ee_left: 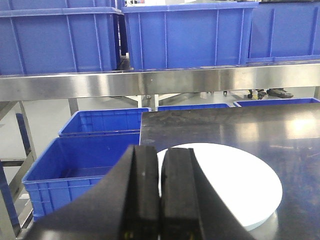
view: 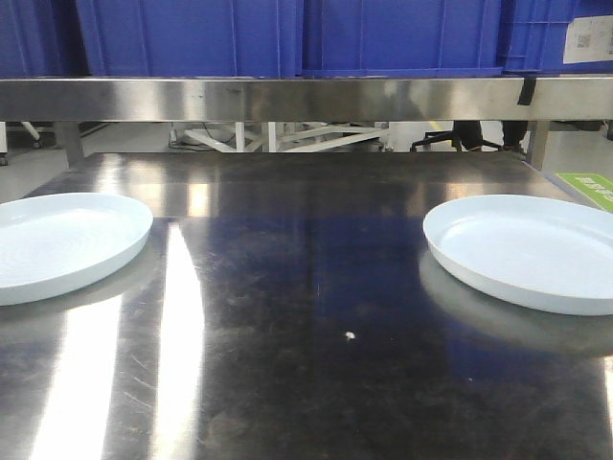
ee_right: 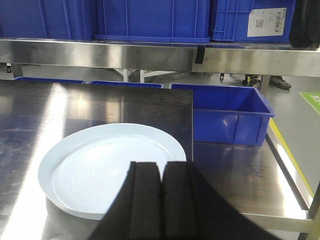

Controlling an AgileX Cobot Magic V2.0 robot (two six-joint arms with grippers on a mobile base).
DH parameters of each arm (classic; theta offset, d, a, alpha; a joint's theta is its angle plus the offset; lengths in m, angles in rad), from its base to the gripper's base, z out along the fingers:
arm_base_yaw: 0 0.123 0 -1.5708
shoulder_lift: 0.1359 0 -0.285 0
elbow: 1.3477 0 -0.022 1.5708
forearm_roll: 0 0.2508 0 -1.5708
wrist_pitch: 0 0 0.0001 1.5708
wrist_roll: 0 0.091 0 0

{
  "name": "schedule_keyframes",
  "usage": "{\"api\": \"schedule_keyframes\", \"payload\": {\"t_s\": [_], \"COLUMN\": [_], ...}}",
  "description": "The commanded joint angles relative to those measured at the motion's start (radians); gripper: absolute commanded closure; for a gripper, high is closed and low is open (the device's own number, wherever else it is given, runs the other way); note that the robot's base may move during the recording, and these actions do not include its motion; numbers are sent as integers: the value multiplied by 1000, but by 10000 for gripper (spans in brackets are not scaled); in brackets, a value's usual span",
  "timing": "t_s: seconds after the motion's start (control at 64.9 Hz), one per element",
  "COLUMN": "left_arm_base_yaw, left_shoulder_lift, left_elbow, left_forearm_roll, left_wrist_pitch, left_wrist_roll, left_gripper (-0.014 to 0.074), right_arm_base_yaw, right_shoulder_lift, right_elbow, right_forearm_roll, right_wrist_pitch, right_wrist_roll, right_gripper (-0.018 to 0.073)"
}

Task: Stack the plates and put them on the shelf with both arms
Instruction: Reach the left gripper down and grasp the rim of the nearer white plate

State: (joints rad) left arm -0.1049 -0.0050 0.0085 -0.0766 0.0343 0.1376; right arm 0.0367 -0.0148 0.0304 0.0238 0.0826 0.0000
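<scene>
Steel table (view: 306,383), shelf (view: 287,98) above its far edge: left plate (view: 57,240) and right plate (view: 527,254) lie flat, well apart, unstacked. Left end effector (ee_left: 160,200) and right end effector (ee_right: 161,200) each hover near their plate, clenched empty. Stacking and shelving are both outstanding.

The worktop (view: 306,316) is open across its middle, a broad lane between the left plate (view: 57,244) and the right plate (view: 536,251), which lie well apart at either side; nothing stands over either plate; along the far side the rail of the shelf (view: 306,98) spans the full width, with a low gap beneath it; blue crates (view: 287,34) stand side by side on the shelf; 2 lower crates (ee_left: 82,160) flank the worktop's left edge; 1 side crate (ee_right: 230,115) stands off its right.
</scene>
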Motion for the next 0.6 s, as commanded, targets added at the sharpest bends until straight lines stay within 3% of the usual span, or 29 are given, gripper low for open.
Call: {"api": "schedule_keyframes", "payload": {"t_s": [0.0,0.293,0.447,0.586], "left_arm_base_yaw": [-5,-5,-5,-5], "left_shoulder_lift": [-21,-19,-5,67], "left_elbow": [3,-12,-101,-253], "left_forearm_roll": [-1,-8,-13,4], "left_wrist_pitch": [-86,-89,-62,68], "left_wrist_roll": [-11,-11,-11,-11], "left_gripper": [514,514,507,507], "right_arm_base_yaw": [0,0,0,0], "right_shoulder_lift": [-14,-14,-14,-14], "right_elbow": [0,0,0,0], "right_forearm_roll": [-8,-8,-8,-8], "right_wrist_pitch": [-95,-95,-95,-95], "right_wrist_roll": [0,0,0,0], "right_gripper": [508,508,508,508]}}
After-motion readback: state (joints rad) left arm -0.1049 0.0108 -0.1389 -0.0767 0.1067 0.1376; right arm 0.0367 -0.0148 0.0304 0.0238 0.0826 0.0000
